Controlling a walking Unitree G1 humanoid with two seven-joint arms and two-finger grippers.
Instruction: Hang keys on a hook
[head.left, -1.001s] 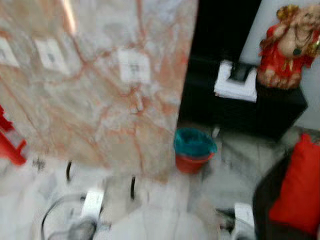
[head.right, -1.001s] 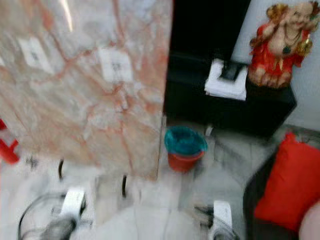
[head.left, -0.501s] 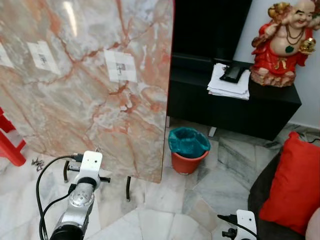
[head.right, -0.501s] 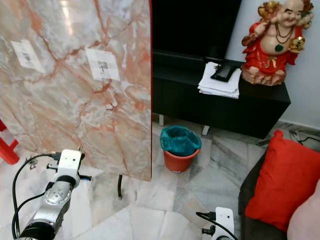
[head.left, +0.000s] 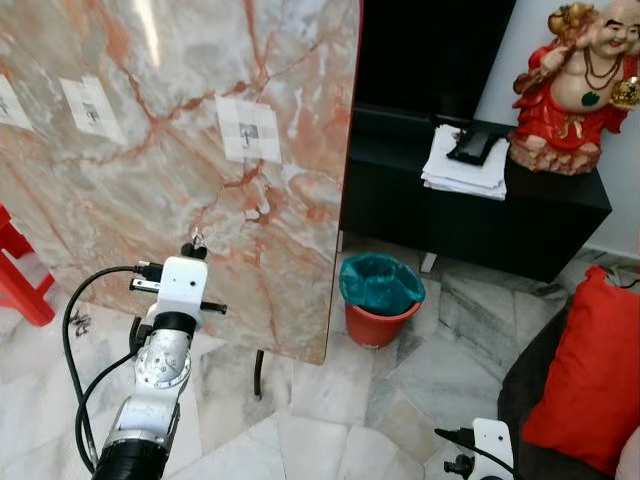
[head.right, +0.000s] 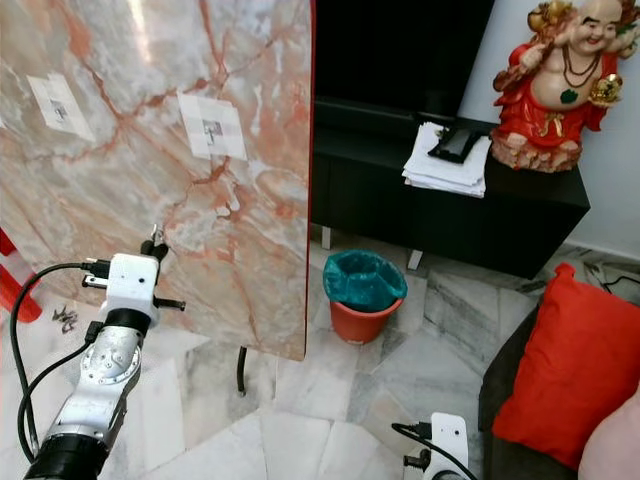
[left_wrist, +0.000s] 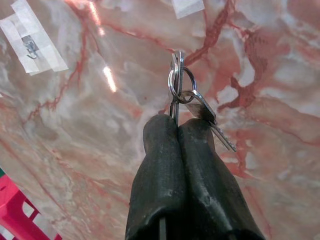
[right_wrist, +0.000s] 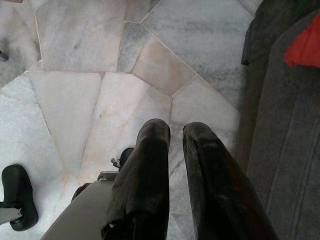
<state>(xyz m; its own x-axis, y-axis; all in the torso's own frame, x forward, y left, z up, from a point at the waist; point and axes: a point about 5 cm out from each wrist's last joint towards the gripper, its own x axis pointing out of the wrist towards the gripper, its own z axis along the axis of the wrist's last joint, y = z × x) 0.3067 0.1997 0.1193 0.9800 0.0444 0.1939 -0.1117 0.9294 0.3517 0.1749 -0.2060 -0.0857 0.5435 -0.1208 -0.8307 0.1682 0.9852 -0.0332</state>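
1. Left eye view: the left gripper (head.left: 193, 247) is raised in front of a tilted marble slab (head.left: 120, 150), its tips just at the slab's face in the lower middle. A small metal glint sits at the tips (too small here to make out as keys). Three taped paper patches (head.left: 248, 129) are on the slab, well above the gripper. A black cable (head.left: 75, 330) loops from the wrist. Beside the slab's lower right corner stands an orange bin (head.left: 380, 300) with a teal liner, and behind it a black cabinet (head.left: 480, 215) carries a paper stack (head.left: 460, 165) and a red figurine (head.left: 575, 90). A red cushion (head.left: 590, 370) lies at the right.

2. Right eye view: same scene; the gripper again meets the slab below the taped patch.

3. Left wrist view: the black fingers (left_wrist: 165, 170) are pressed together, clamping one of the keys (left_wrist: 187, 97) below their ring, which stands above the fingertips close to the marble. A taped patch bears a small hook (left_wrist: 31, 46), well apart from the keys.

4. Right wrist view: the right gripper (right_wrist: 175, 131) hangs over the marble floor (right_wrist: 100, 60), fingers slightly parted and holding nothing, beside a dark sofa (right_wrist: 285, 130).
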